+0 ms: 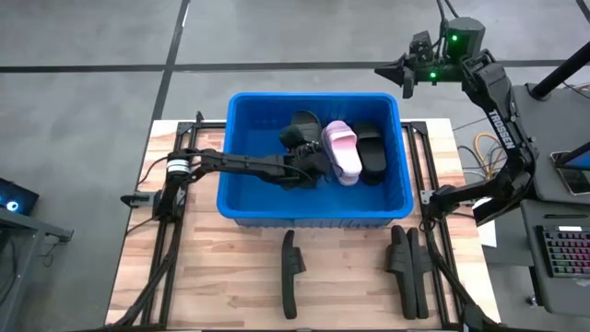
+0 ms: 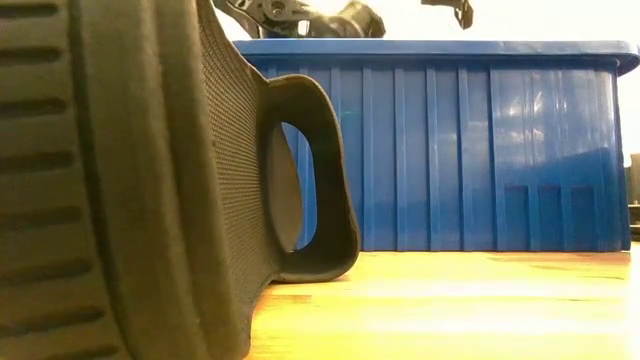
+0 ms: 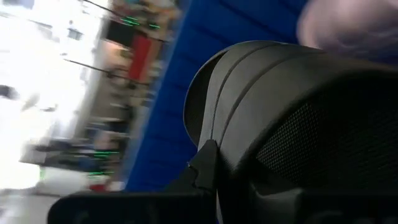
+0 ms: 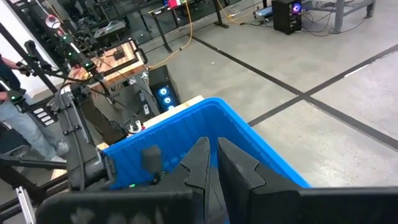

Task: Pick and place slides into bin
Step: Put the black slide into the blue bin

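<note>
The blue bin (image 1: 240, 198) stands at the table's far middle; its near wall shows in the low view (image 2: 450, 150). Inside lie a pink pair (image 1: 341, 152) and black slides (image 1: 371, 152), (image 1: 304, 124). My left gripper (image 1: 309, 166) reaches into the bin from the left and is shut on a black slide (image 3: 298, 118). My right gripper (image 1: 398, 71) hangs high past the bin's far right corner, shut and empty (image 4: 214, 165). A black slide (image 1: 291, 272) and a black pair (image 1: 407, 267) stand on edge on the table near the front. My left gripper holds the black slide inside the bin. One finger (image 3: 205, 168) lies against the grooved side of the slide's sole. The slide hides the other finger. Whether the slide rests on the bin's floor, I cannot tell.
The single black slide (image 2: 150, 180) stands close to the low camera and blocks its left half. Black rails (image 1: 171, 217) run along the table's left and right sides. A keyboard (image 1: 567, 249) sits off the table's right edge.
</note>
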Controlling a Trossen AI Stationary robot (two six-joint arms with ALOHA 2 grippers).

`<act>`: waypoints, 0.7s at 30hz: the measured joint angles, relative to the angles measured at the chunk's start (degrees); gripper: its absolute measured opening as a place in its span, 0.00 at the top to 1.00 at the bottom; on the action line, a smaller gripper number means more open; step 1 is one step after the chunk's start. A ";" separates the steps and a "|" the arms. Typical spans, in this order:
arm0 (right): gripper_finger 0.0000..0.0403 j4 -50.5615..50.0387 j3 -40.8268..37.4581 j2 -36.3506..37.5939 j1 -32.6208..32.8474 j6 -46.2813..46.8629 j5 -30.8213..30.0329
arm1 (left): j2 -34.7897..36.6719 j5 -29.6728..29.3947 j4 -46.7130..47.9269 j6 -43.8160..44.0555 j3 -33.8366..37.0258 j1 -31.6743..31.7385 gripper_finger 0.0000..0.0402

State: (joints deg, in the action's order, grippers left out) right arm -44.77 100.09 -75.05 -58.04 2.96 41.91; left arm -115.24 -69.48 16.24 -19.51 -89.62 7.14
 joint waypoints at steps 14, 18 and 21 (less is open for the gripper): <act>0.94 0.06 -0.02 -0.02 0.00 -1.09 0.00 | 0.00 14.73 10.78 16.60 -0.33 4.13 1.00; 0.94 0.06 -0.02 -0.02 0.00 -1.09 0.00 | -0.81 15.69 10.81 16.33 -0.40 5.94 1.00; 0.94 0.06 -0.02 -0.02 0.00 -1.03 0.00 | -0.82 17.91 8.72 16.38 -0.23 7.23 1.00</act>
State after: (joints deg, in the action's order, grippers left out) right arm -44.71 100.07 -75.07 -58.04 1.93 41.91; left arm -116.06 -51.57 24.97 -3.14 -89.84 14.36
